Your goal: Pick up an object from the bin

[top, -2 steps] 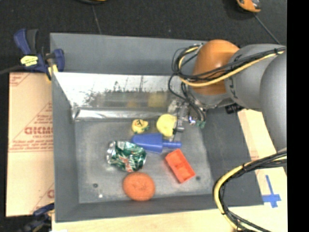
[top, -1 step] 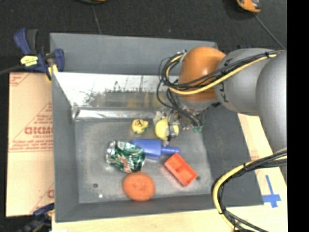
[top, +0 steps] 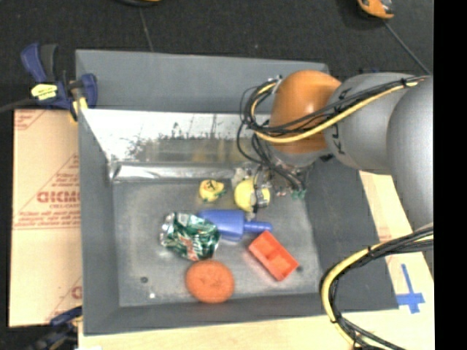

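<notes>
My gripper (top: 255,189) reaches down below the orange cover into the back right part of the bin. A small yellow rounded object (top: 244,193) sits right at its fingertips, seemingly between them. Just left of it lies a second small yellow piece with dark marks (top: 211,189). A blue plastic funnel-shaped piece (top: 232,225) lies just in front of the gripper. An orange-red block (top: 272,255) rests to the front right.
A crushed green and white can (top: 190,235) lies left of the blue piece. An orange textured ball (top: 210,281) sits near the bin's front wall. The arm and its cables cover the bin's right side.
</notes>
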`<state>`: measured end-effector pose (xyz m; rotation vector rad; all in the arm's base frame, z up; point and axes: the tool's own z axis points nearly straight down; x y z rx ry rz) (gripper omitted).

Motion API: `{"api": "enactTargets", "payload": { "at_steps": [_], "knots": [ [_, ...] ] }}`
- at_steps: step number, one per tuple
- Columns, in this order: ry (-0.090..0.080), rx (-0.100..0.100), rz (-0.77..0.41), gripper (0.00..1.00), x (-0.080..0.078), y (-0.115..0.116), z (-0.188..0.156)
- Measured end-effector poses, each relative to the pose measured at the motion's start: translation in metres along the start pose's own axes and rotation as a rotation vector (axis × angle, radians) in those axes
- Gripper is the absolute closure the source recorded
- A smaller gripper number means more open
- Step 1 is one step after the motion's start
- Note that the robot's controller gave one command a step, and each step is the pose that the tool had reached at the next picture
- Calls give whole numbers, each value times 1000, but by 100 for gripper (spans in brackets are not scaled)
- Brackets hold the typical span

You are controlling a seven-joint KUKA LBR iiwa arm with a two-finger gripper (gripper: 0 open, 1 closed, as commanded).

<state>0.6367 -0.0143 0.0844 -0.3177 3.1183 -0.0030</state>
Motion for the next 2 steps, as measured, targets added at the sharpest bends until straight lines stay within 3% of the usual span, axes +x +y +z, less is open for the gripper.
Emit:
{"api": "enactTargets", "payload": {
  "at_steps": [1,2],
  "knots": [
    [6,-1,6,100,-3,5,-38],
    [-1,-1,46,100,4,33,-107]
  ]
}}
